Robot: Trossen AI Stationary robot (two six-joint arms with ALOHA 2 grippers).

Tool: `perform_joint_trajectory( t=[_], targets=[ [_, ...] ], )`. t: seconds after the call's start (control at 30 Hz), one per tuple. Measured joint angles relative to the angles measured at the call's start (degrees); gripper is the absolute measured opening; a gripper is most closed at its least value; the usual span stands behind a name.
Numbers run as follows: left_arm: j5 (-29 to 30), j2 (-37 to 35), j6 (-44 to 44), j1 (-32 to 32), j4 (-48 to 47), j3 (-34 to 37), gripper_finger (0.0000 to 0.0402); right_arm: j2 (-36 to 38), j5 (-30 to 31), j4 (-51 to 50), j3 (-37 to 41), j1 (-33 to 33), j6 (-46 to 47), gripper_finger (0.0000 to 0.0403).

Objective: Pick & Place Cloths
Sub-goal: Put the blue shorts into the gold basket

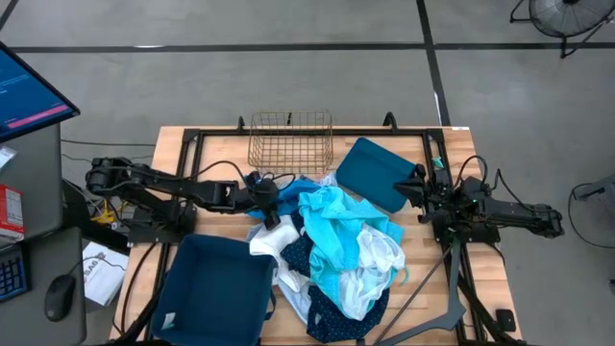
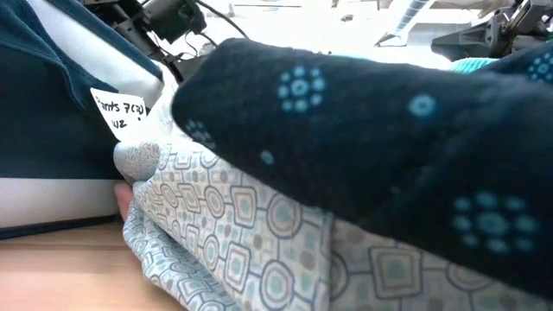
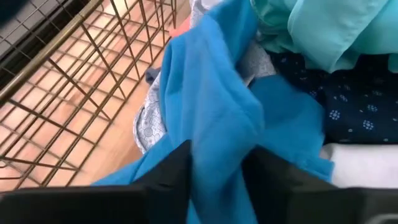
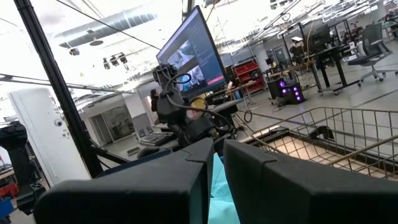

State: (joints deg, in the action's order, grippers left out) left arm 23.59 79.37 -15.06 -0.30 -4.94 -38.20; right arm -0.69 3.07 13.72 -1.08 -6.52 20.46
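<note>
A heap of cloths lies mid-table: turquoise (image 1: 332, 226), white (image 1: 380, 259), navy with pale dots (image 1: 336, 317) and a bright blue cloth (image 1: 288, 187) at its far-left end. My left gripper (image 1: 267, 200) reaches in from the left and is closing on the bright blue cloth (image 3: 211, 106). My right gripper (image 1: 420, 190) waits shut at the table's right side, beside a teal bin (image 1: 375, 173); its fingers (image 4: 186, 174) hold nothing. In the low view the navy dotted cloth (image 2: 389, 130) drapes over a pale patterned cloth (image 2: 242, 242). My left gripper is closing on a bunched fold of the bright blue cloth (image 3: 217, 155) between its two fingers (image 3: 168, 180). It comes from the table's left, slanting down. The cloth runs away from the fingers, slack, and rests on the heap next to the wire basket.
A wire mesh basket (image 1: 291, 141) stands at the far edge, just beyond my left gripper, its wall (image 3: 62, 93) close by. A second teal bin (image 1: 216, 288) sits at the near left, and its labelled side (image 2: 52, 104) fills the low view's left. A black frame borders the table.
</note>
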Motion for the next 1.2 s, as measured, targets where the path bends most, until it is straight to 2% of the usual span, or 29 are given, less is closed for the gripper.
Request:
perform_joint_trajectory(
  t=[0.1, 0.17, 0.33, 0.53, 0.67, 0.8, 1.0, 1.1, 1.2],
  targets=[
    [0.0, 0.0, 0.0, 0.0, 0.2, 0.0, 0.0029, 0.0, 0.0, 0.0, 0.0, 0.0, 0.0, 0.0037],
    [0.0, 0.0, 0.1, 0.0, 0.6, 0.0, 0.0010, 0.0, 0.0, 0.0, 0.0, 0.0, 0.0, 0.0037],
    [0.0, -3.1, 0.1, -0.4, 1.7, -0.6, 0.0001, 0.0, 0.0, 0.0, 0.0, 0.0, 0.0, 0.0037],
    [1.5, -12.6, 1.1, -0.4, 2.5, -3.2, 0.0000, 0.0, 0.1, 0.0, 0.0, 0.0, 0.0, 0.0037],
    [4.0, -19.0, 7.1, -0.3, 3.5, -6.8, 0.0000, 0.0, 0.2, -0.3, 0.0, 0.0, 0.0, 0.0037],
    [5.3, -22.3, 17.4, 0.9, 4.3, -12.8, 0.0000, 0.0, 0.4, -1.5, 0.0, 0.0, 0.1, 0.0037],
    [5.9, -22.6, 32.5, 6.9, 4.6, -21.1, 0.0000, 0.0, 1.7, -1.7, 0.0, 0.0, 0.1, 0.0037],
    [4.5, -22.2, 35.7, 11.5, 4.9, -22.6, 0.0000, 0.0, 1.7, -1.7, 0.0, 0.0, 0.1, 0.0037],
    [-0.2, -21.7, 35.8, 17.0, 6.8, -22.9, 0.0000, 0.0, 1.7, -1.7, 0.0, 0.0, 0.1, 0.0037]
  ],
)
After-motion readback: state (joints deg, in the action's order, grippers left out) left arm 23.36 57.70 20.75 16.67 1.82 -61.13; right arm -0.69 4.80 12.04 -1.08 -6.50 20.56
